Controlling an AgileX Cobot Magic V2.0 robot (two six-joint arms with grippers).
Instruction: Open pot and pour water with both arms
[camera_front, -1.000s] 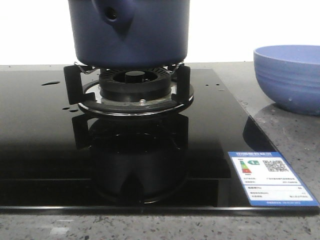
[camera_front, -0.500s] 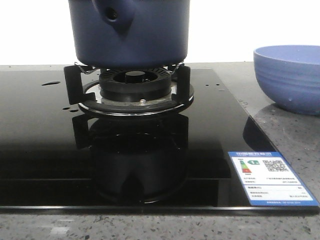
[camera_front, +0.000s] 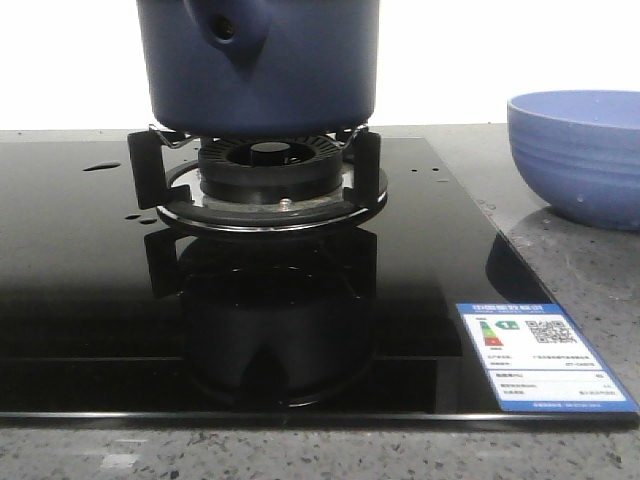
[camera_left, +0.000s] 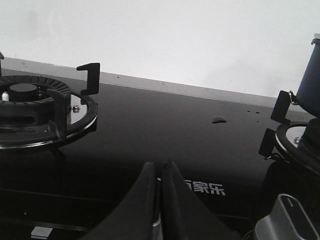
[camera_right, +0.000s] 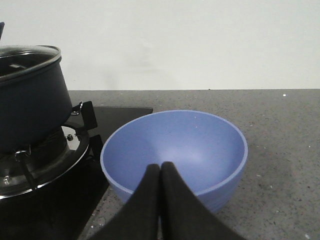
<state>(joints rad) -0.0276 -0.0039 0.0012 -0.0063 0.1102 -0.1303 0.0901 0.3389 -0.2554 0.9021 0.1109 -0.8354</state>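
The dark navy pot (camera_front: 290, 70) stands on the centre burner (camera_front: 265, 170), its handle socket (camera_front: 225, 28) facing the camera. In the right wrist view the pot (camera_right: 27, 107) carries a glass lid with a metal rim (camera_right: 35, 55). Water shows as small drops and a puddle on the black cooktop (camera_front: 100, 166) and in the left wrist view (camera_left: 218, 119). My left gripper (camera_left: 159, 167) is shut and empty, low over the cooktop, left of the pot (camera_left: 310, 80). My right gripper (camera_right: 160, 167) is shut and empty, just before the blue bowl. Neither gripper shows in the front view.
A light blue ribbed bowl (camera_front: 580, 155) stands on the grey counter right of the cooktop; it is empty in the right wrist view (camera_right: 175, 145). A second burner (camera_left: 30, 102) lies to the left. A grey knob (camera_left: 287, 222) sits near the left gripper. A label (camera_front: 540, 355) marks the cooktop's front right corner.
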